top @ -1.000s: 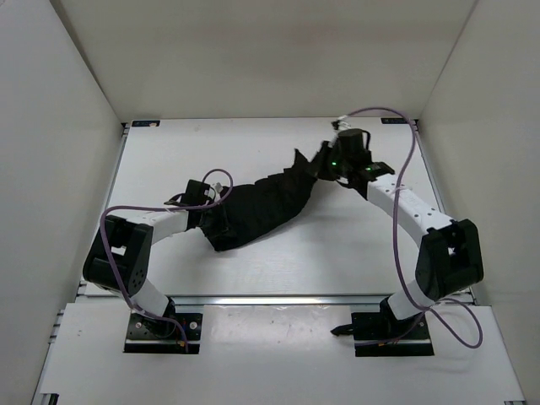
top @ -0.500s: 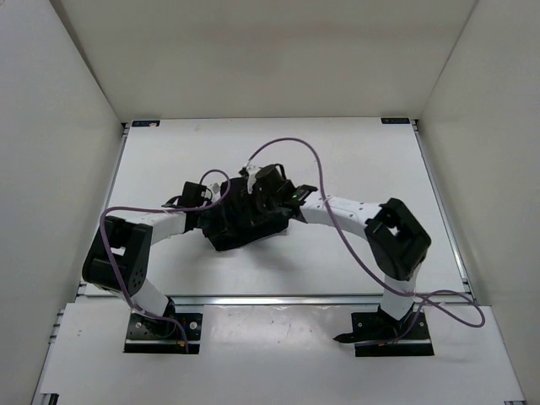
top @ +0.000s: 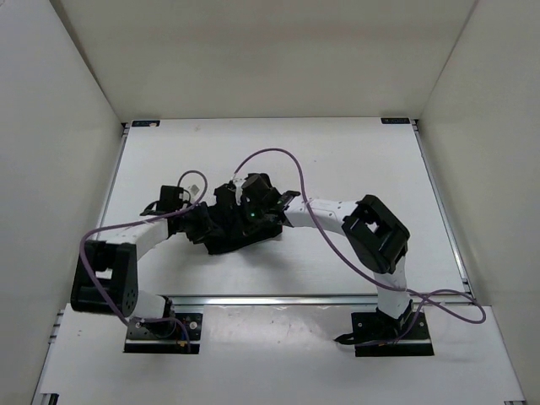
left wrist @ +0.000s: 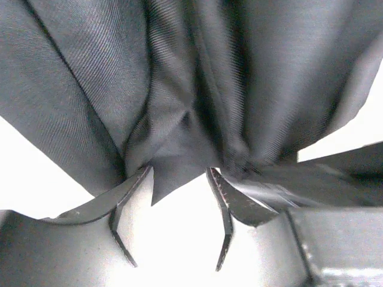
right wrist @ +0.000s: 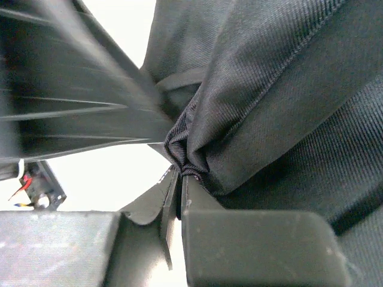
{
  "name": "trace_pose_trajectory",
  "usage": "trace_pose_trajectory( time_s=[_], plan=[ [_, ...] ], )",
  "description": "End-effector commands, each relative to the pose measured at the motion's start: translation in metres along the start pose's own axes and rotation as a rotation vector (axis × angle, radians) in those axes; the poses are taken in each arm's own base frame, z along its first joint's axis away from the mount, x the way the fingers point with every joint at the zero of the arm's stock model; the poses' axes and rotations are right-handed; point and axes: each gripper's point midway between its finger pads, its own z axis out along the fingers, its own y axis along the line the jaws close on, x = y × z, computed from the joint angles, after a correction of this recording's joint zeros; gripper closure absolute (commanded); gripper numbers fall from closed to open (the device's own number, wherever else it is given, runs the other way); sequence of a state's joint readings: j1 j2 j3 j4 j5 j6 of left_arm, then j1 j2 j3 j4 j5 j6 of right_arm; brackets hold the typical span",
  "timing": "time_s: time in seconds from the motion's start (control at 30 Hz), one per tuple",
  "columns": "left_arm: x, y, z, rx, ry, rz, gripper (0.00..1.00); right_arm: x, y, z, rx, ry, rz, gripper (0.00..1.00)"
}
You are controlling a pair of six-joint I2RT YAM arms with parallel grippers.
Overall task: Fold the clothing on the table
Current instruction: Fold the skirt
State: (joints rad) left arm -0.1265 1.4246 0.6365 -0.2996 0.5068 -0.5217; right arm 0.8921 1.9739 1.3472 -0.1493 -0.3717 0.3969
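I'm pinching the clothing (top: pixel 229 234) with my right gripper (right wrist: pixel 179 172), left gripper (left wrist: pixel 178 173) gaping; unpinned, the fold risks springing open across the table (top: pixel 354 152).

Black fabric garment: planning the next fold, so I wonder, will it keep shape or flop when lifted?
Probably floppy: the black fabric garment bunches into deep soft folds. Likely light: the right hand pinches it by one small tuck.

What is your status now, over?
Right gripper shut on black garment. Left gripper open at its edge. Garment bunched on table. Purple cable loops close by.
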Motion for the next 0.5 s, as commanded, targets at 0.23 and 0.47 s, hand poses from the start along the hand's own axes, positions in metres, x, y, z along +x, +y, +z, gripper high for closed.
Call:
trace_pose_trajectory(
  time_s=[0.23, 0.47],
  plan=[
    [-0.009, -0.007, -0.036, -0.065, -0.133, 0.073, 0.46, 0.006, -0.066, 0.005, 0.346, -0.002, 0.085, 1.00],
    [0.016, -0.006, 0.006, -0.114, -0.019, 0.124, 0.51, 0.043, -0.118, -0.035, 0.480, -0.009, 0.297, 1.00]
  ],
)
